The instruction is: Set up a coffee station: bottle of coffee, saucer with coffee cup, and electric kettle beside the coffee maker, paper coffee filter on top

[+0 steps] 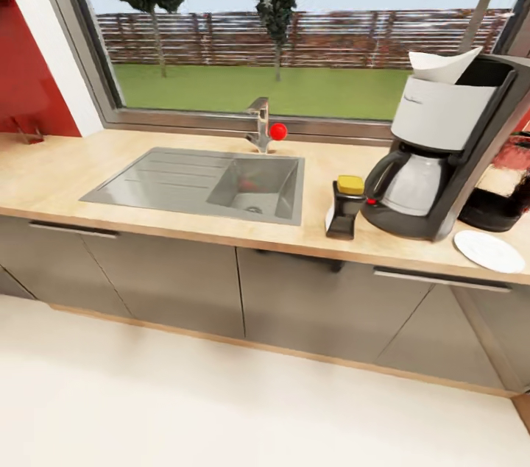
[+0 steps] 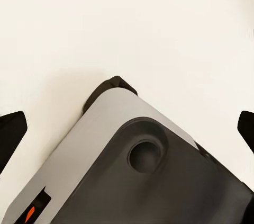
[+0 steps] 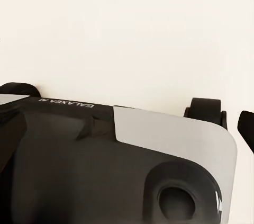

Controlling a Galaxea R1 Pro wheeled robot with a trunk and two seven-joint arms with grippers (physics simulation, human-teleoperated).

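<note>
Coffee maker (image 1: pixel 442 151) stood near the countertop's (image 1: pixel 66 173) right end with the paper filter (image 1: pixel 442 64) on top. Coffee bottle (image 1: pixel 346 207) stood just beside it, saucer (image 1: pixel 489 251) at the front edge. Left gripper (image 2: pixel 127 128) was spread; right gripper's (image 3: pixel 246 128) state could not be told.

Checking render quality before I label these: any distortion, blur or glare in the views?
Head view: wide-angle bend, coffee maker leaning outward at the right edge, kettle behind it smeared and blotchy, sink softly reflective. Both wrist views: flat, even light on a pale floor, no hard shadows.
</note>
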